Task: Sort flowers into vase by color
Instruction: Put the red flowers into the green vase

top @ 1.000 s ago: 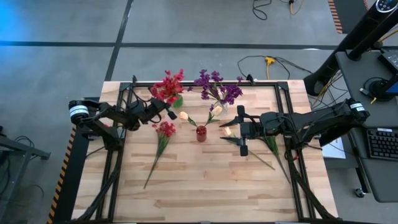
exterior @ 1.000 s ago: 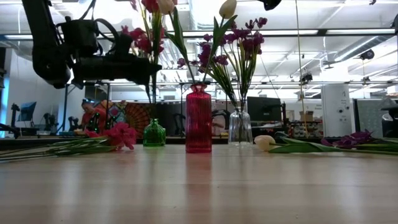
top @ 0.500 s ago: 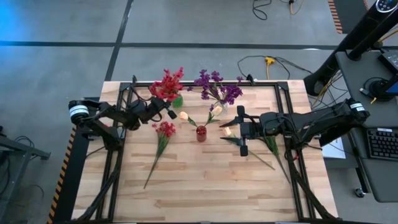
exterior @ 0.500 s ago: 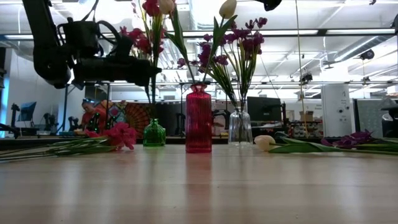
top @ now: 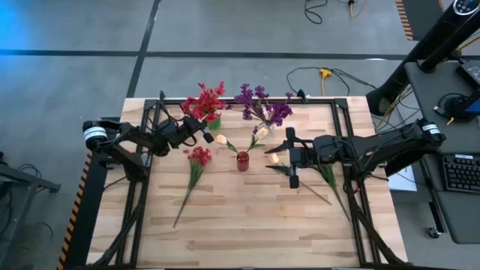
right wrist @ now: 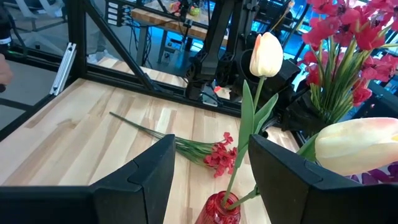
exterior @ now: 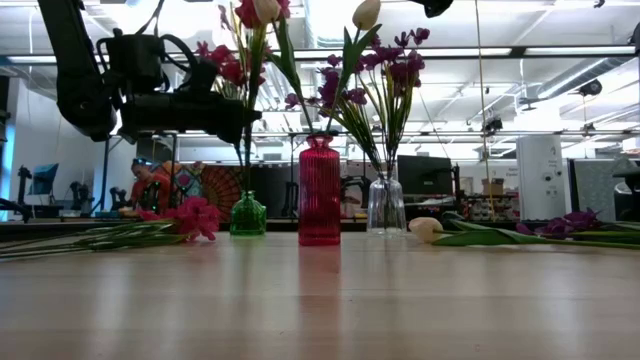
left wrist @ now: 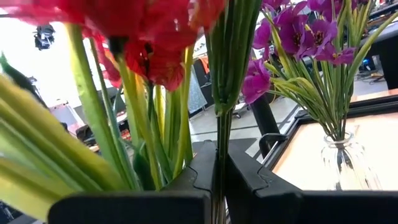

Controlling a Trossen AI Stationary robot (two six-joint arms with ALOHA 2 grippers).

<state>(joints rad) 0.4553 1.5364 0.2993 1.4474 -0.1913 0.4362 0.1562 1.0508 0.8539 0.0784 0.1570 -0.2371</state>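
Around the red vase, which stands near the middle of my pale wooden counter, everything else falls into place. My left gripper hangs just beside the green vase, fully closed on the stem of a red flower sprig whose blossoms rise above that vase. My right gripper hovers on the red vase's other side, fingers partly spread with nothing between them. Two cream tulips stand in the red vase. Behind it, the clear vase carries purple flowers. A second red sprig lies flat on the boards beside the red vase, on the left arm's side; a cream tulip and a purple sprig lie on the right arm's side. Beyond the counter I see a workshop with ceiling lights, desks and monitors, and a seated person far back. Grey floor and loose cables surround the black frame.
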